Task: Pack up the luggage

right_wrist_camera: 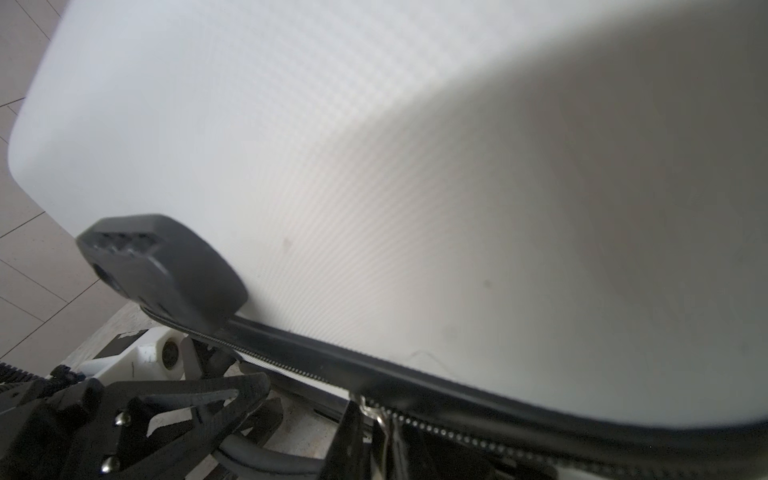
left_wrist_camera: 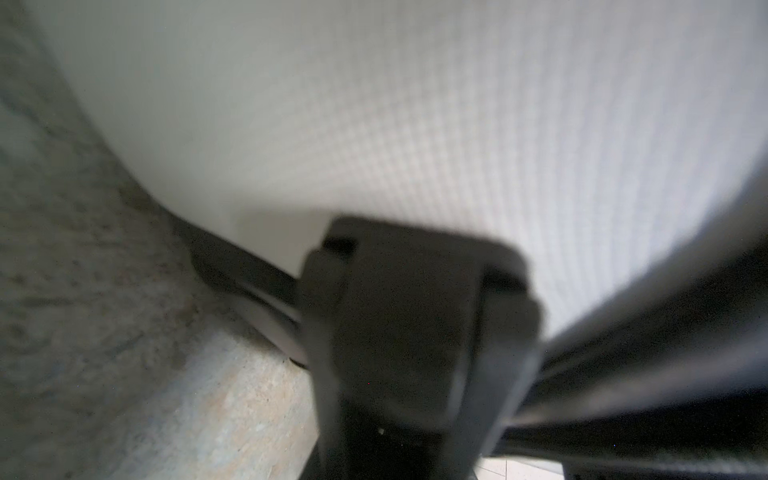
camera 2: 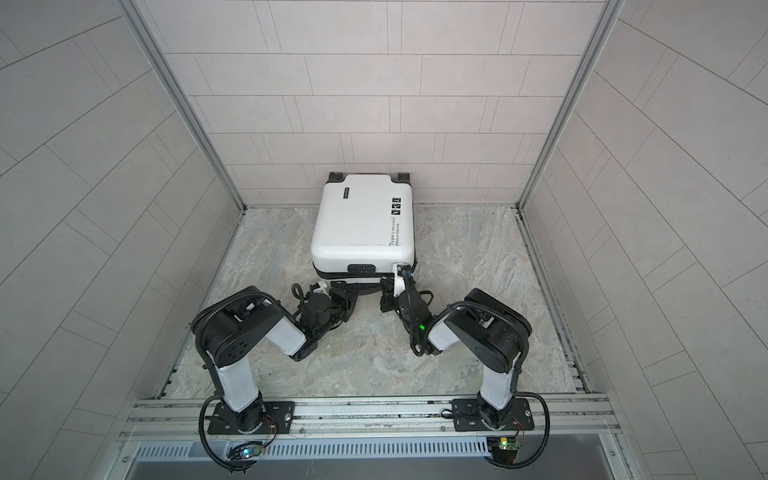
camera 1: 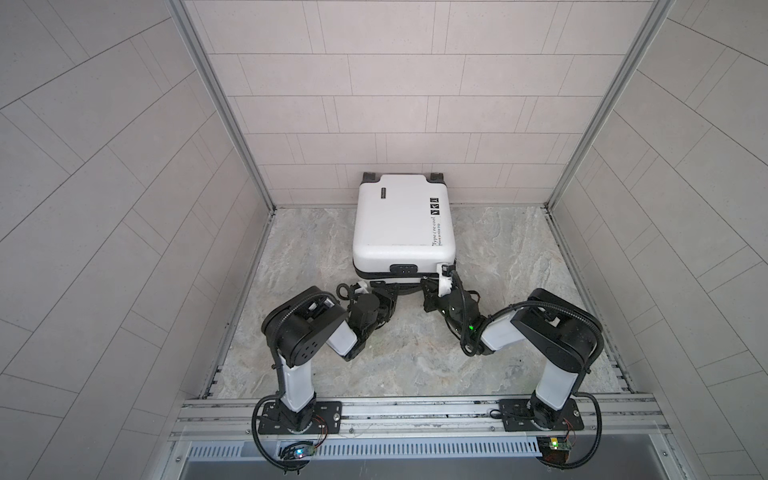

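Observation:
The white luggage [camera 1: 399, 220] lies flat against the back wall in both top views, lid down and seam facing me. Its shell [left_wrist_camera: 374, 104] fills the left wrist view and, as [right_wrist_camera: 374, 166], the right wrist view. My left gripper [camera 1: 384, 287] is at the front edge, and in the blurred left wrist view it looks shut on the black handle [left_wrist_camera: 415, 270]. My right gripper [camera 1: 428, 283] is at the seam near the front right corner. Its fingers [right_wrist_camera: 353, 432] are shut on the metal zipper pull [right_wrist_camera: 370, 409]. A black lock [right_wrist_camera: 162, 270] sits on the seam.
The marble tabletop [camera 1: 519, 311] is boxed in by tiled walls at the back and on both sides. A metal rail [camera 1: 415, 411] with both arm bases runs along the front. The luggage's wheels [camera 1: 370, 176] touch the back wall.

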